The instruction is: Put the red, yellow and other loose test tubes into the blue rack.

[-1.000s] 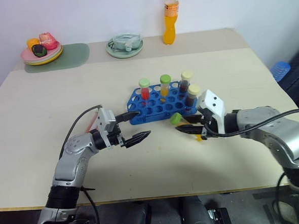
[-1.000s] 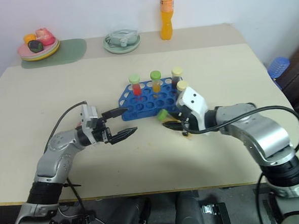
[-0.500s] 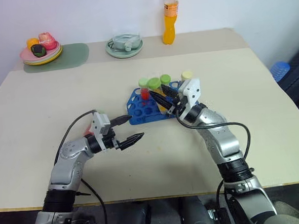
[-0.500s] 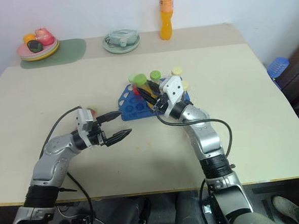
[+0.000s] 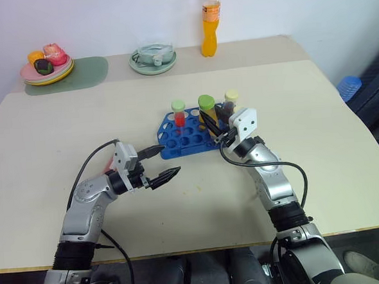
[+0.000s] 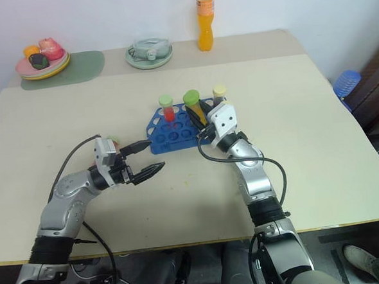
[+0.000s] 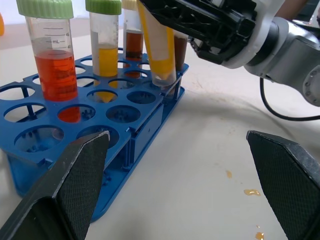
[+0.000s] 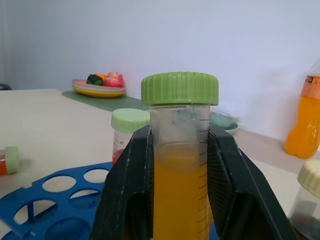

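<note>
Yellow tube: clear plastic test tube (image 8: pixel 180 165) with a ribbed green screw cap and yellow liquid, pinched between the black fingers of the right gripper (image 5: pixel 212 124); its tapered tip sits at a hole on the right side of the blue rack, still tilted.
Left gripper: left gripper (image 5: pixel 160 164) hangs near the viewer, left of the rack's near edge, its two textured black fingers (image 7: pixel 75 175) spread wide and holding nothing.
Table: matt beige tabletop (image 5: pixel 199 199), smooth, with small yellow drips (image 7: pixel 250 192) near the rack.
Loose tube: one red-filled tube with a green cap (image 8: pixel 7 160) lies on its side left of the rack, still to be racked.
Rack: blue moulded plastic rack (image 5: pixel 183 139) with rows of round holes, light-looking; standing in it are a red tube (image 5: pixel 179 114), a second yellow tube (image 7: pixel 103 50) and dark brown tubes (image 5: pixel 230 104).
Risk, tilt: I judge that pushing down while tilted could jam the tip on the hole's rim and drag or tip the rack.
Risk, neighbours: the fingers are close to the brown tubes and could knock them.
Risk, slip: smooth plastic may slide in the pinch.
Far items: orange drink bottle (image 5: pixel 209 26), pale green dish (image 5: pixel 153 59), plate of fruit (image 5: pixel 46 64).
</note>
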`<state>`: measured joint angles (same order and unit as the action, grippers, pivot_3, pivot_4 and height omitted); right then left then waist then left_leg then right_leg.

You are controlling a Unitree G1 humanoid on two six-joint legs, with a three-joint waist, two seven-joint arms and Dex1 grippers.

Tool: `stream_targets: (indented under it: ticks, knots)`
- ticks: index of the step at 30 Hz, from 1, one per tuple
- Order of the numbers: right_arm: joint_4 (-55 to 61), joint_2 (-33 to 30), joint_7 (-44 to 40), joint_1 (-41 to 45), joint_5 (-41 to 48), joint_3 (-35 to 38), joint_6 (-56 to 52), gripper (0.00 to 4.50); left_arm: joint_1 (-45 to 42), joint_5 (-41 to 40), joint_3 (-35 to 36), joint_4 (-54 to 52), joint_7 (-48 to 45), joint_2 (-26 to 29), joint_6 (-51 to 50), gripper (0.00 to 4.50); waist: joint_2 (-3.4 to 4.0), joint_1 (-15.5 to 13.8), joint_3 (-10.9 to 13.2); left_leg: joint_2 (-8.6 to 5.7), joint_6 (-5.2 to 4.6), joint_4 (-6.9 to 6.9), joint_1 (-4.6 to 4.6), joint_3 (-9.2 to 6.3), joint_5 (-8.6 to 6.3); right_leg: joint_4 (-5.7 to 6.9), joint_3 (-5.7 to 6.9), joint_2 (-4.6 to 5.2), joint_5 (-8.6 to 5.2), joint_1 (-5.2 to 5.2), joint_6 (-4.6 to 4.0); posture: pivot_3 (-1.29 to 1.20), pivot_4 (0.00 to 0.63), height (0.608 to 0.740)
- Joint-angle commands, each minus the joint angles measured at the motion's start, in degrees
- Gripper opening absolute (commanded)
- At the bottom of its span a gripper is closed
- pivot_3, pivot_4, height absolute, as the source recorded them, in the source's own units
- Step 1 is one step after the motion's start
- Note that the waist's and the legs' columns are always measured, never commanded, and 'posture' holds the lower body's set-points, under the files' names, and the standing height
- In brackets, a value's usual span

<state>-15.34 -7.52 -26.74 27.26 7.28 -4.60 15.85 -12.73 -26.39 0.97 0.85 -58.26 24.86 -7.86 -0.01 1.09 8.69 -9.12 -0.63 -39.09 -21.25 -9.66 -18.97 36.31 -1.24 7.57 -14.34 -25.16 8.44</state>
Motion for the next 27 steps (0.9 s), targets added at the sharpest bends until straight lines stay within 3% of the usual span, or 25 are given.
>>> stream_targets:
  ticks: [1,27]
  knots:
    - [-2.2,1.5,0.8,1.0,-0.9,-0.5,1.2,0.86,-0.1,-0.3,1.1,-1.7,0.2,0.4,1.1,4.5,0.0,0.0,0.0,0.0,0.0,0.0,0.01,0.0,0.0,0.0,0.0,0.0,0.0,0.0,0.0,0.0,0.15,0.74]
    - [-10.1,4.2,0.1,0.1,1.1,1.7,7.4,0.86,1.5,-4.0,3.5,-4.9,4.2,-0.8,-1.9,4.5,0.04,0.0,0.0,0.0,0.0,0.03,0.27,0.0,0.0,0.02,-0.02,-0.01,0.0,0.23,-0.01,0.0,0.15,0.74]
